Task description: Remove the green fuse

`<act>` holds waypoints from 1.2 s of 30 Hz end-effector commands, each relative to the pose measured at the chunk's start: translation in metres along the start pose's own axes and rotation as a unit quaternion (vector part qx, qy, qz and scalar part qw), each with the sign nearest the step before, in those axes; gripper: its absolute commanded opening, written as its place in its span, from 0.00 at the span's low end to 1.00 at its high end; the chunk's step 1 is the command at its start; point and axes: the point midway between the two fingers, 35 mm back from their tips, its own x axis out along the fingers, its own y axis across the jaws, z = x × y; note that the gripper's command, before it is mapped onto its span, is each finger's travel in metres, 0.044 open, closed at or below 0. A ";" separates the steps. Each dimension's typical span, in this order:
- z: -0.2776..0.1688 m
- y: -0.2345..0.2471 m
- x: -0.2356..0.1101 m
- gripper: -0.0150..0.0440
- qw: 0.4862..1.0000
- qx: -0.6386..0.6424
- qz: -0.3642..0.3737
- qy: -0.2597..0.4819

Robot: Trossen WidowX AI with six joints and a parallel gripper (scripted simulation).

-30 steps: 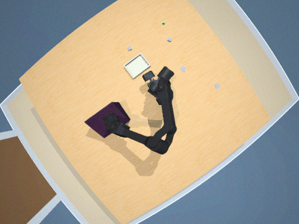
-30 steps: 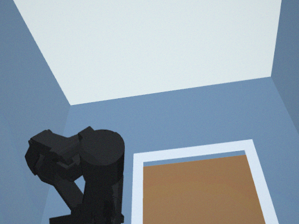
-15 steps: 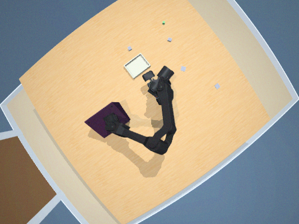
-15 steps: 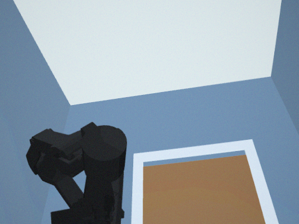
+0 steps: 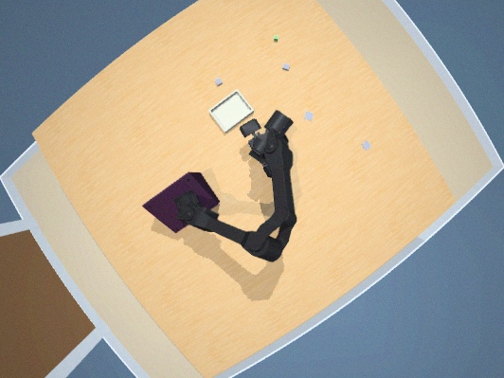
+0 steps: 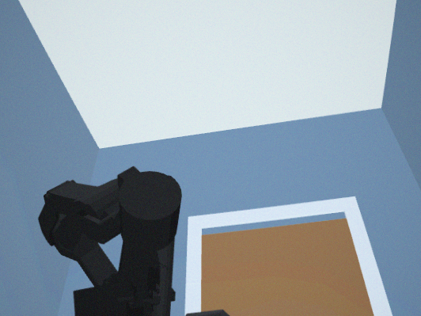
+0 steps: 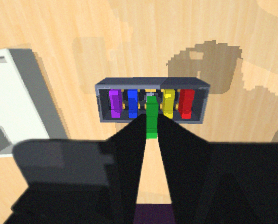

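Observation:
In the wrist view a grey fuse block (image 7: 152,83) lies on the wooden table. It holds a purple fuse (image 7: 115,103), a blue fuse (image 7: 132,103), a yellow fuse (image 7: 169,103) and a red fuse (image 7: 186,103). My gripper (image 7: 151,119) (image 5: 250,130) is shut on the green fuse (image 7: 151,116) and holds it raised over the middle slot. I cannot tell whether its lower end is clear of the block. The white tray (image 7: 17,107) (image 5: 231,111) lies just to the left of the block.
A dark purple box (image 5: 168,202) stands at the arm's base. Small grey cubes (image 5: 286,66) (image 5: 218,81) (image 5: 309,116) (image 5: 366,145) and a tiny green cube (image 5: 275,38) lie scattered on the table. The exterior view shows only the arm (image 6: 146,224), walls, ceiling and a white-framed doorway.

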 end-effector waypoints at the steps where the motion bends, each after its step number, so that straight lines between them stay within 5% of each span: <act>1: 0.000 0.000 -0.002 0.25 1.000 0.003 0.002 0.001; 20: 0.001 0.004 -0.026 0.25 1.000 0.003 0.002 0.001; 36: 0.007 0.089 -0.032 0.25 1.000 0.002 0.011 0.000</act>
